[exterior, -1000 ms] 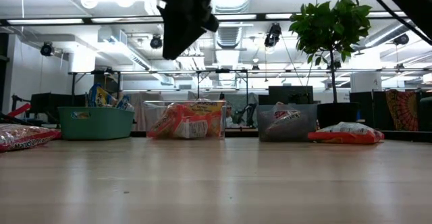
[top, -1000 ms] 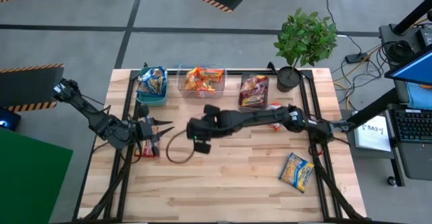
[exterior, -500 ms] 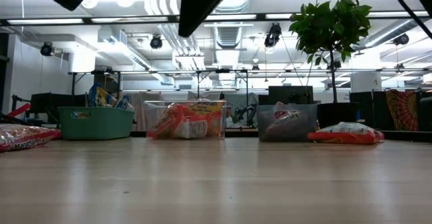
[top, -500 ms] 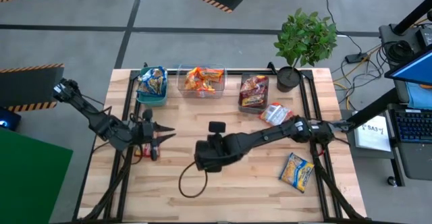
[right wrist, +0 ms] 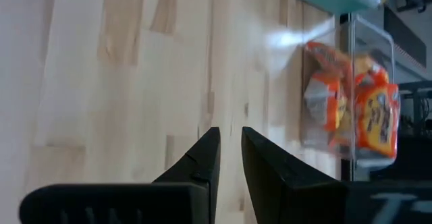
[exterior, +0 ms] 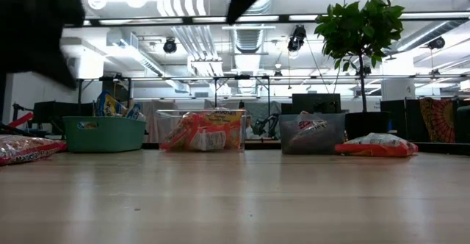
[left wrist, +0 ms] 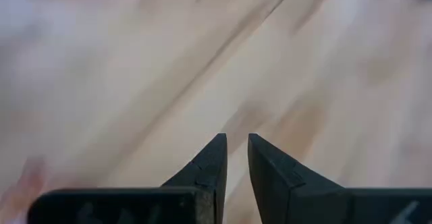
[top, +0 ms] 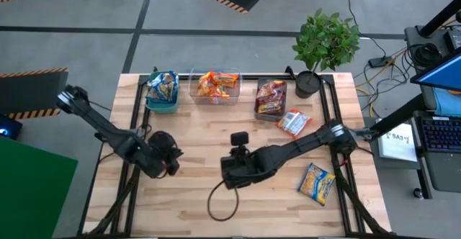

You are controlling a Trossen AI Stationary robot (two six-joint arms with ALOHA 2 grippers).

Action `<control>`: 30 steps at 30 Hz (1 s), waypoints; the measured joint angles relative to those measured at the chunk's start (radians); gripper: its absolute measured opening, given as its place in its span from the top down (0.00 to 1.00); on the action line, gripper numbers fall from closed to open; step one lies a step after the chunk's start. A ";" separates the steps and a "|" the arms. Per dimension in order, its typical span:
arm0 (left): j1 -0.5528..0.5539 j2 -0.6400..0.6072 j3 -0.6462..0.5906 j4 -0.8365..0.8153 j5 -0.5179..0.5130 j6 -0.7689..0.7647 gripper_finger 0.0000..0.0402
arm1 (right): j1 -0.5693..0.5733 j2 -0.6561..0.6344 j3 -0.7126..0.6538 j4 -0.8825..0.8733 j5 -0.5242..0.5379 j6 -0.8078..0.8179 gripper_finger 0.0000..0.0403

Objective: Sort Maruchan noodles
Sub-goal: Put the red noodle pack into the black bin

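Ideally, the empty, nearly closed right gripper (right wrist: 229,153) opens wide above the lower-right blue-yellow packet (top: 317,182) before descending.

High cam looks straight down on the whole table (top: 238,203). Low cam sits at tabletop level, facing the far bins (exterior: 202,131), which both share. Wrist cams hover close over the wood.

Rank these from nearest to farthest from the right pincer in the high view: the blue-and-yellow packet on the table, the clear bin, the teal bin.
From the right pincer:
1. Clear bin, middle of the far edge.
2. Blue-and-yellow packet, loose on the table toward the right arm's base.
3. Teal bin, far-left corner.
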 joint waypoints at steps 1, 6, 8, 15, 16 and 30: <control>0.000 0.027 0.000 -0.051 0.035 -0.071 0.89 | 0.000 -0.035 -0.057 0.027 -0.001 0.012 0.87; 0.013 0.138 0.000 -0.273 0.182 -0.366 0.89 | 0.006 -0.235 -0.364 0.260 -0.001 0.034 0.87; 0.020 0.170 0.000 -0.303 0.193 -0.411 0.89 | 0.006 -0.310 -0.482 0.394 -0.002 0.012 0.87; 0.068 0.291 0.000 -0.334 0.218 -0.412 0.89 | 0.006 -0.530 -0.823 0.804 -0.010 -0.065 0.87; 0.072 0.310 0.000 -0.333 0.223 -0.408 0.89 | 0.006 -0.556 -0.862 0.850 -0.011 -0.066 0.87; 0.101 0.489 0.028 -0.147 0.206 -0.372 0.89 | 0.006 -0.759 -1.196 1.211 -0.036 -0.062 0.87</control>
